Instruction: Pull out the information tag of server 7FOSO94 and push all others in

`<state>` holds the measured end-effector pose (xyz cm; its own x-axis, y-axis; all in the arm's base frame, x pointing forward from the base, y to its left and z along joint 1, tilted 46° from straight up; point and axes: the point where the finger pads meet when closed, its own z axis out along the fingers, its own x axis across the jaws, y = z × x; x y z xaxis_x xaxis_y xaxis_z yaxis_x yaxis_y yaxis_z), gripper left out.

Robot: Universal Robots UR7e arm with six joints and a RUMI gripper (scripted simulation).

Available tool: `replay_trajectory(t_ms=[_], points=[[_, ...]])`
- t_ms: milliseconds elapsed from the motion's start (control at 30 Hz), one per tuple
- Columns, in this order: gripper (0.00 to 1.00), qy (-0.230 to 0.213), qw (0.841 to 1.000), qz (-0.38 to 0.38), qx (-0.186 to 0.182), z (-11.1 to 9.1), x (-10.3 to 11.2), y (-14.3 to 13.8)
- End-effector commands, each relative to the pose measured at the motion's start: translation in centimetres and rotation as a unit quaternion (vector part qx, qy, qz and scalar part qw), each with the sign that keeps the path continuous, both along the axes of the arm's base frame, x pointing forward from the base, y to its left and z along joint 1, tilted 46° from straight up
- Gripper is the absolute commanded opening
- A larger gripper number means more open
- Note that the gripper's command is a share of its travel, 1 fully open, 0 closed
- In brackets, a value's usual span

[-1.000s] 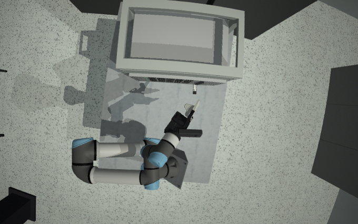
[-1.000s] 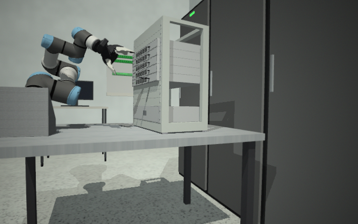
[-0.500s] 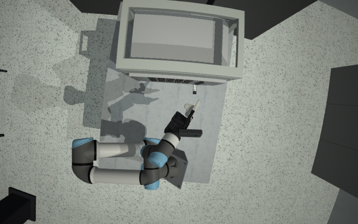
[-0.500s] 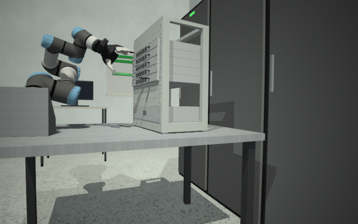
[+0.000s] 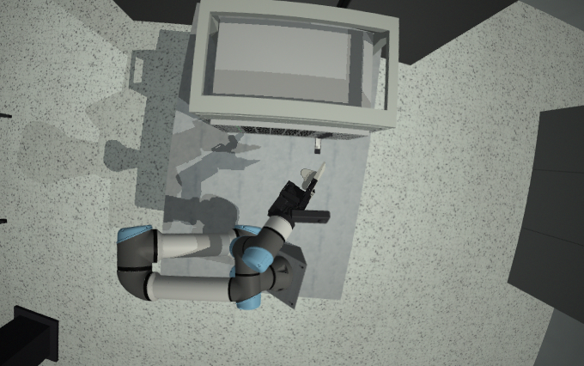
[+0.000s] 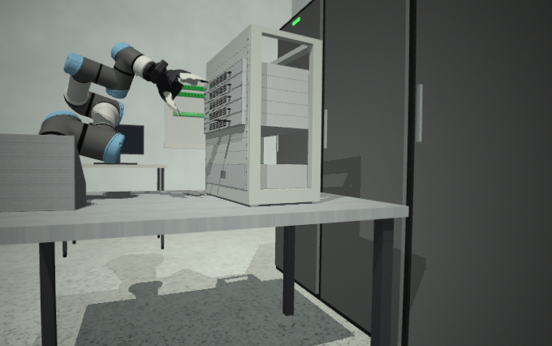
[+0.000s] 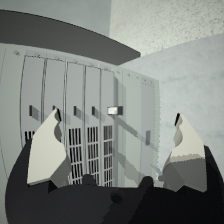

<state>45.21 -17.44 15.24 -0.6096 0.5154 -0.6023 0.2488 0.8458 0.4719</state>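
At twelve o'clock from the gripper [image 5: 314,167] [image 6: 192,98] [image 7: 117,113] in the top view, here's the information tag [image 5: 318,145] [image 6: 222,120] [image 7: 115,110], sticking out from the front of the rack [image 5: 293,105] [image 6: 254,122] [image 7: 10,100]. The fingers stand wide apart with nothing between them, short of the rack, and the hand is turned so that one finger sits above the other, probably to bring the wrist camera to the tag and leave room to close on it. That stand-off makes sense: the rack rests unfastened on the surface [image 5: 327,259] [image 6: 346,209] [image 7: 190,85], and a careless push could shift or tip it. Now the views: from above, the tag's reach beyond the front is plain, but its row isn't. The exterior view settles that, with the lowest of the five grouped servers carrying it. The wrist view lays the rows on their side, and at nine o'clock from the pale tag four dark tag ends look tucked in. No service tag is legible, so whether this one is 7FOSO94, or right at its stop, I can't tell; reading it seems the job in hand.
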Motion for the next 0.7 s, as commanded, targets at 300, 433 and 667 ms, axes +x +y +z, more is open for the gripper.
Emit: replay_trajectory(t_ms=[300,433,667], points=[[1.0,0.0,1.0,0.0,0.0,-0.4,1.1,0.6],[1.0,0.0,1.0,0.0,0.0,-0.6,1.6,1.0],[1.0,0.0,1.0,0.0,0.0,-0.9,2.6,1.7]])
